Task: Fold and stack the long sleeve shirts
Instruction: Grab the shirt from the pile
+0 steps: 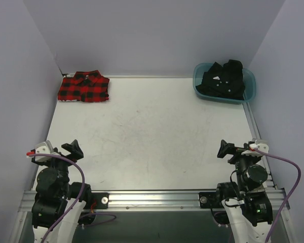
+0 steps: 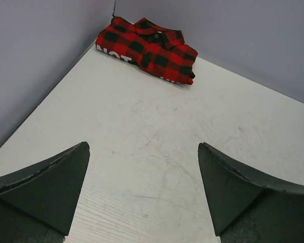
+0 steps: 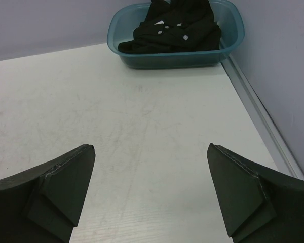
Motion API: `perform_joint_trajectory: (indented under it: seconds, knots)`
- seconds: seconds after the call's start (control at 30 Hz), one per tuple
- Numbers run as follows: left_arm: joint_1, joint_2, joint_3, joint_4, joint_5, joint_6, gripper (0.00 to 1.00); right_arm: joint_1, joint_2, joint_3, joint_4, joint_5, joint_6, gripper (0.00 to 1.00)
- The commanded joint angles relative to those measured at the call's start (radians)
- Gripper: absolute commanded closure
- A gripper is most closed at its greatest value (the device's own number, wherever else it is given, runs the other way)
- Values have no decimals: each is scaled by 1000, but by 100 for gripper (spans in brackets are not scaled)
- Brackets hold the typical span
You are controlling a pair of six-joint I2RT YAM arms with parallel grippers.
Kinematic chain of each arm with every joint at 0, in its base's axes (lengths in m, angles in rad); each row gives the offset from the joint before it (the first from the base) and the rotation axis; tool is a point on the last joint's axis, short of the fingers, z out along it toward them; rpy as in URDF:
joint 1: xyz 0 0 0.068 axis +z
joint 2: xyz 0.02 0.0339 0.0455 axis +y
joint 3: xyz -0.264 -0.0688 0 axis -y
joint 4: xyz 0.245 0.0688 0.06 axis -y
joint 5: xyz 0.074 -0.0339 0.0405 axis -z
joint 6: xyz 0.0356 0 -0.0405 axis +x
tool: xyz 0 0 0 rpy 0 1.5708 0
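White bench (image 1: 152, 136) surface lay beneath both arms at the near edge. Left tool (image 2: 144, 147) and right tool (image 3: 151, 147) each stood with jaws wide apart, gripping nothing. At the far right corner, a teal plastic tub (image 1: 198, 87) held the black shirt (image 1: 223, 78), bunched and rising above the rim. At the far left corner, the plaid shirt (image 1: 84, 87) lay folded on the bench, well apart from the tub.

Folded plaid shirt (image 1: 84, 87) lies far left; black shirt (image 1: 223, 80) sits bunched in teal tub (image 1: 250, 87) far right.
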Motion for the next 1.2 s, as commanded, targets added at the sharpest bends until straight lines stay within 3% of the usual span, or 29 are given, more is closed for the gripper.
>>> perform_joint_trajectory:
  seconds: [0.0, 0.27, 0.37, 0.47, 0.5, 0.63, 0.8, 1.17]
  knots:
    - [-6, -127, 8, 36, -7, 7, 3, -5, -229, 33, 42, -8, -9, 0]
    - [-6, -108, 0, 76, 10, -11, 3, -8, -47, 134, 42, 32, 44, 0]
    - [-6, -57, 5, 114, 39, -37, 2, 0, 222, 250, 33, 15, 64, 0]
    - [-23, -11, 4, 127, 54, -56, 2, 12, 402, 404, -12, 93, 136, 0]
    - [-24, 12, -1, 127, 72, -62, 3, 10, 527, 454, -30, 101, 146, 0]
    - [-33, 110, -33, 137, 172, -91, 2, 9, 849, 767, -151, 155, 213, 0]
    - [-47, 213, -20, 128, 186, -57, 3, -17, 1251, 1043, -211, 207, 290, 0]
    - [-75, 222, -26, 128, 201, -63, 2, -115, 2034, 1550, -211, 228, 387, 0]
